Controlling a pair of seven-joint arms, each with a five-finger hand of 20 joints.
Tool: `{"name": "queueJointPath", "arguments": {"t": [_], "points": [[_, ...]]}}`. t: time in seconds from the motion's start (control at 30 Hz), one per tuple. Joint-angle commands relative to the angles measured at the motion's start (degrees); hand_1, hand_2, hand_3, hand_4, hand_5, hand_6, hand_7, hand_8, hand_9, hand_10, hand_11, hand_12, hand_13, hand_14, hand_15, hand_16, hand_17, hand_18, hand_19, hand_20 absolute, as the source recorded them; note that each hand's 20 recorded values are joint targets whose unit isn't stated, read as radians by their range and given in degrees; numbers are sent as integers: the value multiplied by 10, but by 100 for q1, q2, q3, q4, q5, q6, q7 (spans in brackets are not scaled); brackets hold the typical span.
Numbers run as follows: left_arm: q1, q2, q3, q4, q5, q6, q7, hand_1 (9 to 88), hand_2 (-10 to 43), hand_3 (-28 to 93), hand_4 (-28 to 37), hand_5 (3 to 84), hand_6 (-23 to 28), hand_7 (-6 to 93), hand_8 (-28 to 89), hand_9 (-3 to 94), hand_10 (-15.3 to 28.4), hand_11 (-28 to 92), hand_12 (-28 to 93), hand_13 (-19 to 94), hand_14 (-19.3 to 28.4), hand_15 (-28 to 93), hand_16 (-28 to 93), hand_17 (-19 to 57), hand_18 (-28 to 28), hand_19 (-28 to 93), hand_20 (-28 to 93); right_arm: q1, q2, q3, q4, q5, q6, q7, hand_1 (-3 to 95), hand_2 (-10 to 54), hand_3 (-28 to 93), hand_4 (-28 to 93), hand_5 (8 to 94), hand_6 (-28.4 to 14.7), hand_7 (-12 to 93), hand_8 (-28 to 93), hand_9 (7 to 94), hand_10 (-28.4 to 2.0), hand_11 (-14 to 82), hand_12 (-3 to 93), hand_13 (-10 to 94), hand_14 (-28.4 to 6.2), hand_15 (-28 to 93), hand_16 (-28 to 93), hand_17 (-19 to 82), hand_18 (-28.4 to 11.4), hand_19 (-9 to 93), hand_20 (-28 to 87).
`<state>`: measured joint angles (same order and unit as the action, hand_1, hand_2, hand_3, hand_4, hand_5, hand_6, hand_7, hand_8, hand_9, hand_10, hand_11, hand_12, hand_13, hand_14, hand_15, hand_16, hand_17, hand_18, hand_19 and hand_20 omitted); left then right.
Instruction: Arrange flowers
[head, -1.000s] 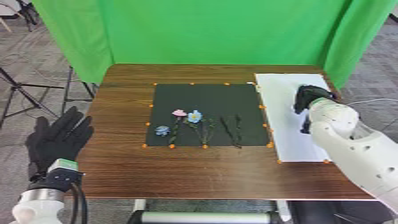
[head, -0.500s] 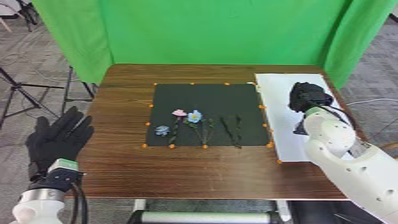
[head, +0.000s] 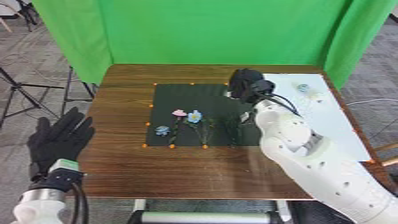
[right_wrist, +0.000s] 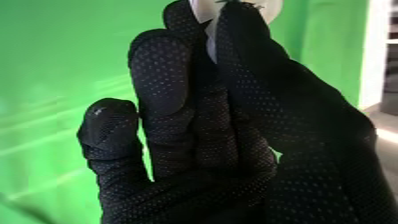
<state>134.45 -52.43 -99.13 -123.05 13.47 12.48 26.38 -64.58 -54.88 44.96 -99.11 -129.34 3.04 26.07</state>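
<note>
right wrist view: right hand (head: 247, 82) pinches white thing (right_wrist: 270, 10) (head view adds pink flower (head: 179, 113)).

White rounded arms (head: 286, 132), dark spots (head: 322, 164), black cables (head: 83, 204), black-gloved hands (head: 58, 137).

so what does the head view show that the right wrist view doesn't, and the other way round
Head view: the left hand, pink flower, blue flower, dark mat and white sheet.
Right wrist view: a close look at the right hand's fingers pinching something pale.
Both: the right hand and green curtain.
</note>
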Motion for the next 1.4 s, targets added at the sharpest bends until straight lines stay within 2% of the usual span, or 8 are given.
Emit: {"name": "queueJointPath", "arguments": {"t": [0.03,0.13,0.63,0.67,0.73,1.0,1.23,1.4], "points": [[-68,-7,30,26,16,-32,-112,275,108,688,-283,382,89,172,-103,302,147,226,97,212,147,380,-90,-68,131,311,85,197,-627,-427,317,-29,-245,-65,598,-95,701,-283,752,10,328,15,859,-74,68,360,718,-54,492,442,415,-188,932,406],[-141,-21,34,55,62,-60,-198,275,108,687,-283,382,89,172,-102,302,147,225,98,211,147,380,-91,-68,131,311,85,203,-702,-484,430,-46,-284,-3,597,-95,702,-283,750,10,330,13,859,-74,68,359,718,-54,493,442,416,-187,932,405],[-116,20,17,58,-14,-28,-149,274,108,689,-283,381,88,171,-102,301,146,223,99,211,146,378,-90,-69,131,311,86,127,-762,-593,597,-228,-286,-23,596,-95,704,-283,743,15,330,-15,850,-73,60,348,715,-56,494,440,414,-189,928,400],[-157,10,21,71,-3,-33,-220,274,108,688,-283,381,88,171,-102,301,146,223,99,211,147,378,-90,-69,131,311,85,112,-746,-593,586,-252,-322,-22,593,-95,709,-283,742,15,330,-17,850,-73,59,346,715,-55,492,440,415,-190,928,400],[-132,78,40,62,-51,-84,-115,275,109,687,-283,381,88,171,-102,301,146,224,99,211,147,379,-89,-69,132,312,86,162,-734,-611,587,-221,-406,-57,591,-95,713,-283,740,17,324,-25,845,-73,54,337,715,-54,485,437,412,-191,923,396],[-8,91,-150,-25,6,-122,-138,273,105,691,-283,379,87,169,-102,300,145,222,99,210,146,376,-90,-69,132,310,84,56,-714,-457,410,66,-698,-70,580,-95,712,-283,716,14,309,-40,814,-72,48,315,707,-53,444,443,391,-194,884,380],[-15,61,-159,-33,51,-177,-192,278,105,688,-283,376,83,175,-103,299,144,221,100,210,146,373,-88,-68,131,307,84,-1,-681,-377,240,110,-946,-68,569,-95,720,-283,693,8,304,-48,787,-76,55,302,693,-49,422,441,376,-196,852,368],[-11,40,-172,-20,40,-173,-210,278,102,688,-283,376,83,173,-104,298,145,220,100,209,145,371,-86,-68,131,306,85,-71,-670,-295,118,153,-1070,-29,565,-95,734,-283,677,0,304,-47,726,-104,120,238,673,-49,422,437,367,-196,846,369]]}}
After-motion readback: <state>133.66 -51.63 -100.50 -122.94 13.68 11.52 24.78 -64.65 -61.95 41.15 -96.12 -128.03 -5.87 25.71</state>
